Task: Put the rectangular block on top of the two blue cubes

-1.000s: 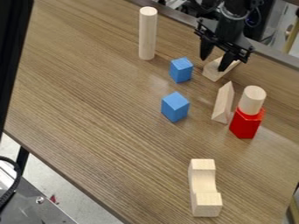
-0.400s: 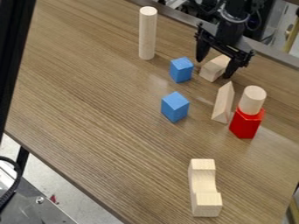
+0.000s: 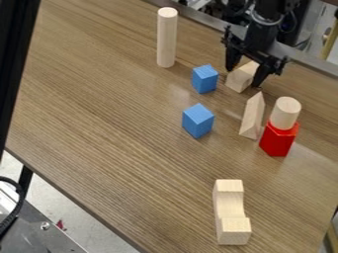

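We've narrowed the gripper (image 3: pixel 243 78) slightly, fingers still apart around the block (image 3: pixel 235 83); an off-centre pinch could twist it.

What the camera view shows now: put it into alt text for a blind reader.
A black robot end effector is at a rectangular wooden block on a table. Two blue cubes stand apart nearby; elsewhere are a tall cylinder, wedge, notched block, and red block topped by a short cylinder.
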Motion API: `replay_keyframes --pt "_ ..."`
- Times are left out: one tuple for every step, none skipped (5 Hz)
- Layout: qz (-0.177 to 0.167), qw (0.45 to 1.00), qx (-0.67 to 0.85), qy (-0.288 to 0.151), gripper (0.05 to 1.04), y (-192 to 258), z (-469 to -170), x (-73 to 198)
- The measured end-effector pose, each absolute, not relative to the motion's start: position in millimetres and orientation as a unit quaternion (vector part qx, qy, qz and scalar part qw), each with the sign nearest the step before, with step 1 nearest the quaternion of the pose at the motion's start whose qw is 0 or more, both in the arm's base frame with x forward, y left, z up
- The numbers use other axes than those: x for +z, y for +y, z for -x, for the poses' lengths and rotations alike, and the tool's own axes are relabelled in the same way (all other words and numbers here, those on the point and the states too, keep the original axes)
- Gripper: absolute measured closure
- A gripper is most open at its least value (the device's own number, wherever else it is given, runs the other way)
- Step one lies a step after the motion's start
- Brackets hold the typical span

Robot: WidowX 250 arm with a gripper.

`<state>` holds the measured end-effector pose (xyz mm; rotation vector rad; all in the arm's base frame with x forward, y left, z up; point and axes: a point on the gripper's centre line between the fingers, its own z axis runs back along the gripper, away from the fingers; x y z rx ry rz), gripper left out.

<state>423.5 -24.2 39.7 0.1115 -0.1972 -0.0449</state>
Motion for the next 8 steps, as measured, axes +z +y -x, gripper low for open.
replay_keyframes --pt "-0.065 0.993 -0.026 -0.098 0.591 -21.7 -420.8 35.8" --pt "-0.066 0.993 -0.031 -0.094 0.591 -23.3 -413.2 34.8" --pt "-0.067 0.994 -0.025 -0.088 0.591 -22.3 -402.9 37.8" --pt "-0.074 0.992 0.009 -0.101 0.592 -18.0 -395.7 59.3" --pt "-0.075 0.987 0.064 -0.126 0.591 -14.7 -380.2 94.8" --pt "-0.076 0.982 0.113 -0.133 0.592 -17.0 -361.1 111.2" --pt "-0.089 0.972 0.183 -0.116 0.591 -20.1 -335.9 124.3" --pt "-0.099 0.959 0.25 -0.091 0.592 -21.8 -317.8 123.1"
